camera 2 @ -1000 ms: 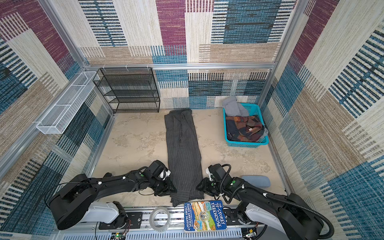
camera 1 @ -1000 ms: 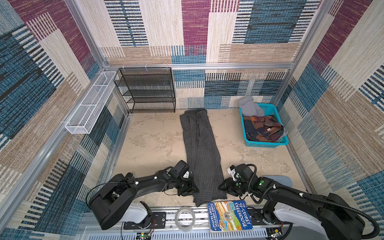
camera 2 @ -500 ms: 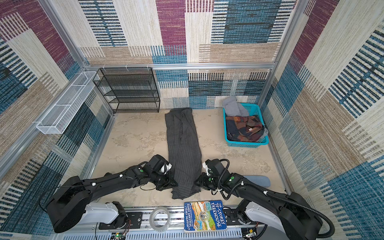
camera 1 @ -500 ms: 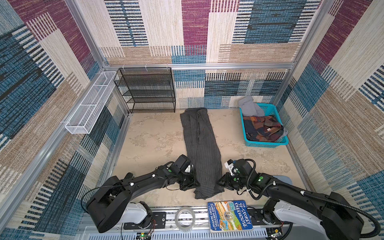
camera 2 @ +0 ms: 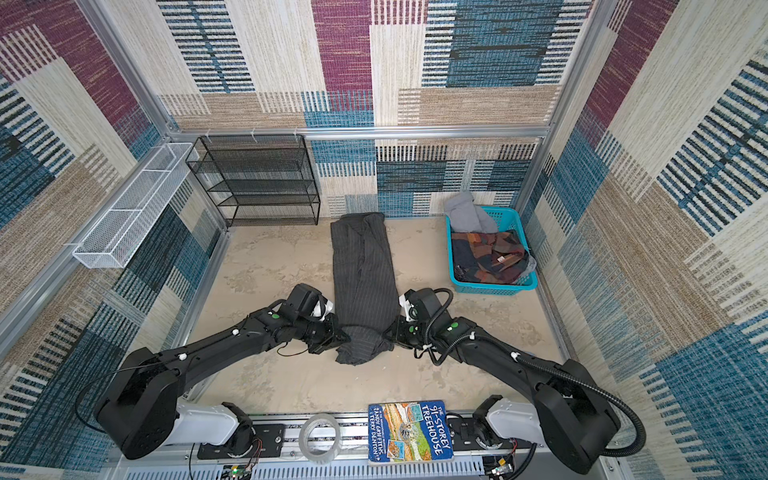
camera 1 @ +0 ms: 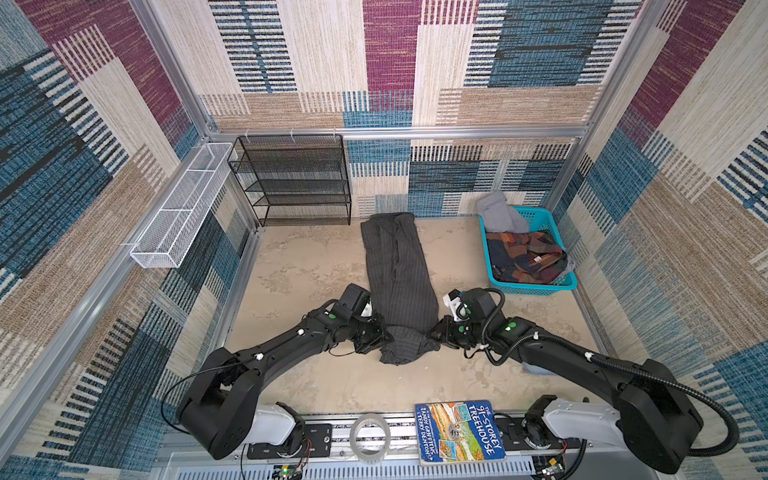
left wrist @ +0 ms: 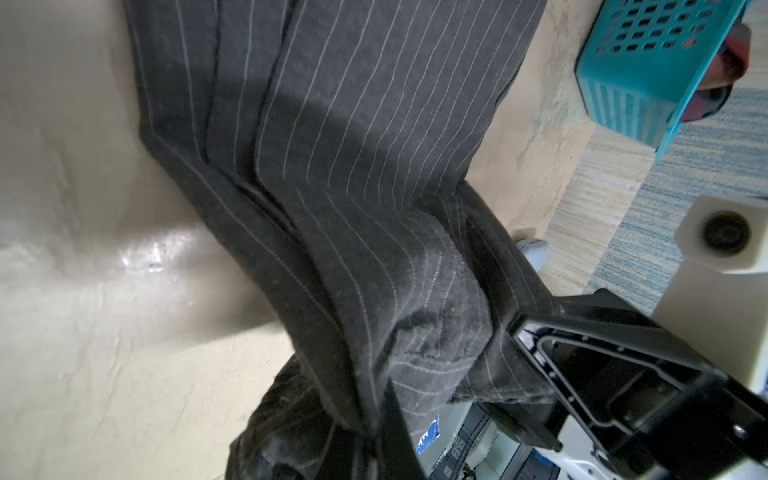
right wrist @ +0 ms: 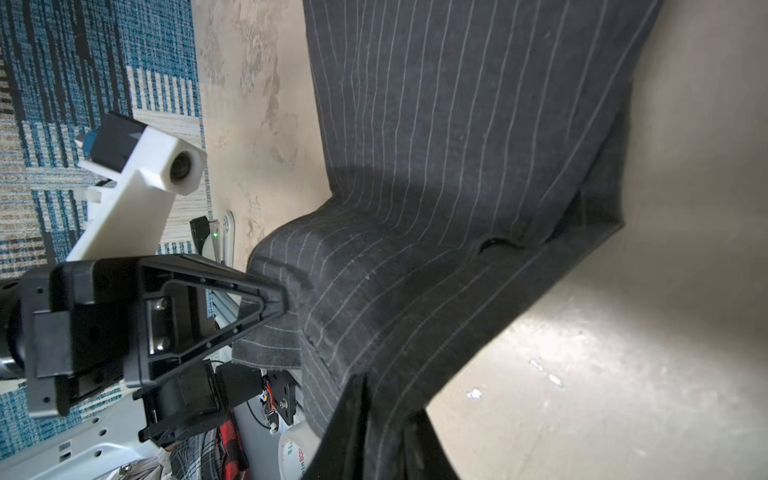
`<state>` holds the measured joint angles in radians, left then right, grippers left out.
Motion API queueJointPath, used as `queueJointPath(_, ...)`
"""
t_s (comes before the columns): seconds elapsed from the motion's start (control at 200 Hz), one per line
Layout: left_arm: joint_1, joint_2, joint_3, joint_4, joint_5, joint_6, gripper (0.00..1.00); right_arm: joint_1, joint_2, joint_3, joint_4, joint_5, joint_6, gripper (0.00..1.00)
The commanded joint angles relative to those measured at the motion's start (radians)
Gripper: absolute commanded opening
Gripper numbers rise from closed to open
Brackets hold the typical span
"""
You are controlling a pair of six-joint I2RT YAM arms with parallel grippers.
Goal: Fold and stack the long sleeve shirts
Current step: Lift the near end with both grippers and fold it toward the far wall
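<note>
Hem pinched at 2 corners, fold pending
Left gripper [camera 1: 383, 337] clamps the charcoal pinstriped trousers [camera 1: 395, 266], a long strip lying left of the teal basket [camera 1: 534, 287]; right gripper [camera 1: 433, 335] seems clenched on their other corner. Uneven lifting could skew the fold or let cloth slip.
</note>
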<state>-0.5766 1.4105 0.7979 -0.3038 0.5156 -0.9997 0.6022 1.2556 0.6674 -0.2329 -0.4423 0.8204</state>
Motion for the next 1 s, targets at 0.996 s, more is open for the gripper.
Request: queueJointPath(0.996,0.261,0.541,0.664,-0.275,0.072,0.228,0.0,-0.209,0.744,0.753,-0.088,-0.207,-0.314,0.15)
